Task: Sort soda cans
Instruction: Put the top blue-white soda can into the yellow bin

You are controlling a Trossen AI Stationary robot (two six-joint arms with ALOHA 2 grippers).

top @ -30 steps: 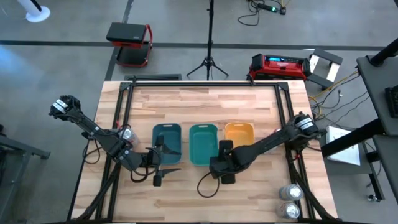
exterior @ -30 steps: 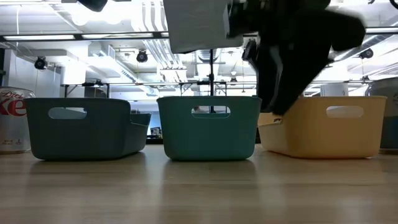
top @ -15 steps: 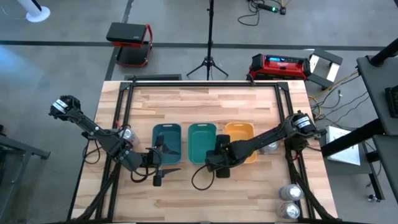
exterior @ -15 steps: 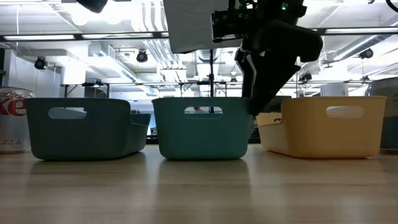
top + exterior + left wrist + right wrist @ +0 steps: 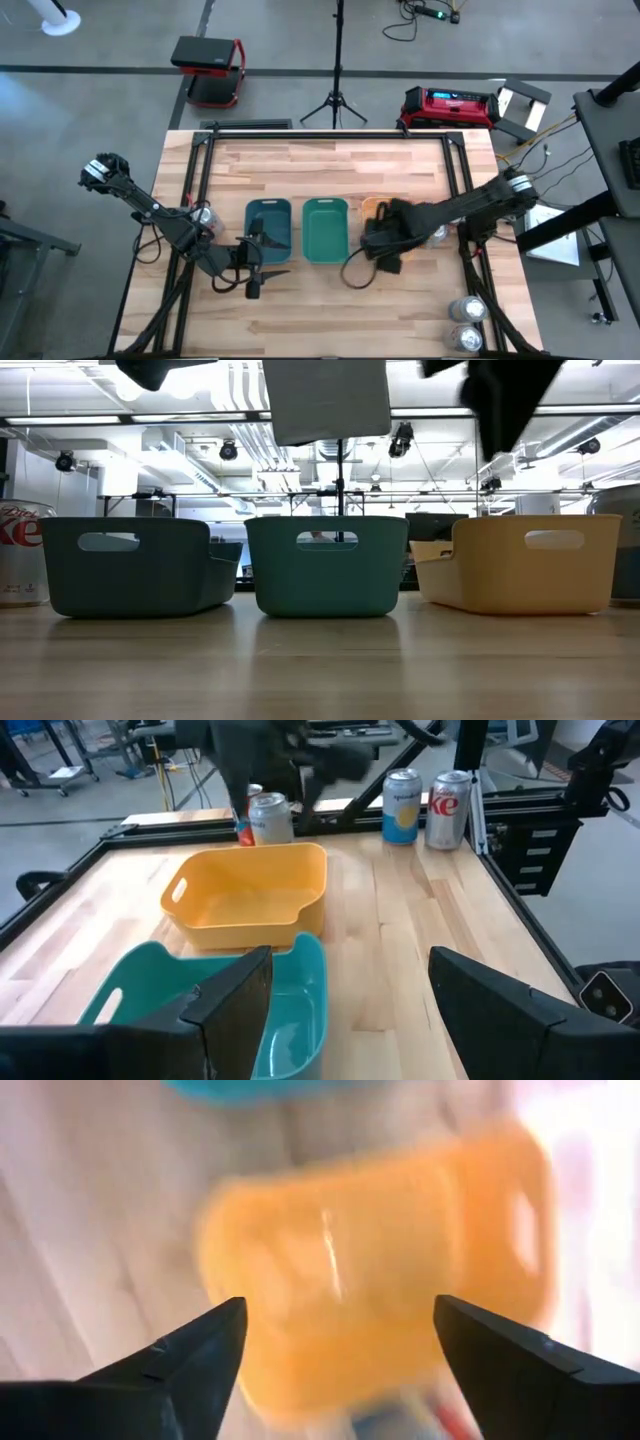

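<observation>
Bright ceiling strip lights (image 5: 200, 400) wash the room evenly with soft shadows, while the rectangular orange plastic tray (image 5: 380, 1270) smears into motion blur.

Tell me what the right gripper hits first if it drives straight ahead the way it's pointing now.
Most likely the orange tray: the open right gripper points straight at it, with nothing between. Depth is unclear, so I can't say how near.

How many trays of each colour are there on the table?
Teal trays: 2
Orange tray: 1
Total: 3
</observation>
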